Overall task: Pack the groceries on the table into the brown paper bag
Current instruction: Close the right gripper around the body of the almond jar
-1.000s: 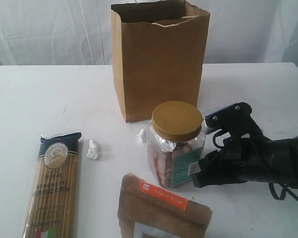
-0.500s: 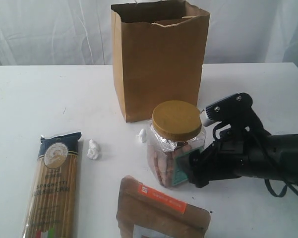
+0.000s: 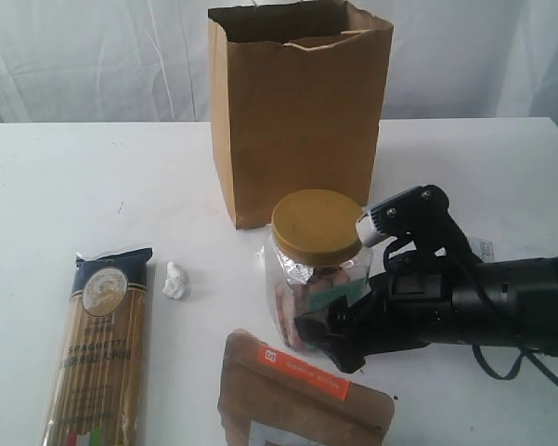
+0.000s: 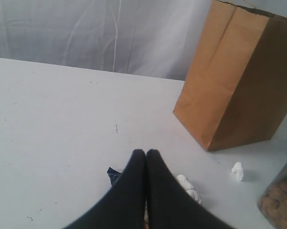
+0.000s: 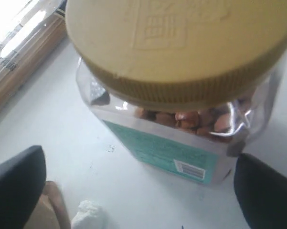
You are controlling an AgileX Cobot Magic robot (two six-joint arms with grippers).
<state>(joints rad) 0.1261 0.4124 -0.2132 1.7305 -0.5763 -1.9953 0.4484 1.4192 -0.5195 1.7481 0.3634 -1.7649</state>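
The gold-lidded clear nut jar (image 3: pixel 316 263) stands upright on the white table (image 3: pixel 93 186), in front of the tall brown paper bag (image 3: pixel 297 111). My right gripper (image 3: pixel 342 336) is open at the jar's base. In the right wrist view the nut jar (image 5: pixel 181 95) stands between the two spread fingers (image 5: pixel 19 183), with the right gripper (image 5: pixel 138 160) wide open. The spaghetti packet (image 3: pixel 97 353) lies at the front left. Near the front edge lies the orange-labelled brown pouch (image 3: pixel 302 395). My left gripper (image 4: pixel 145 153) is shut and empty above the table, unseen in the exterior view. The other groceries are out of view.
A crumpled white scrap (image 3: pixel 175 280) lies between the spaghetti and the jar. The left wrist view shows the bag (image 4: pixel 243 76), two white scraps (image 4: pixel 237 171), and the jar's edge (image 4: pixel 279 200). A small speckled bit (image 3: pixel 483 248) lies behind my right arm.
My right gripper has moved left along the table until its fingers flank the jar. The jar has shifted left, hiding the small white scrap beside it.
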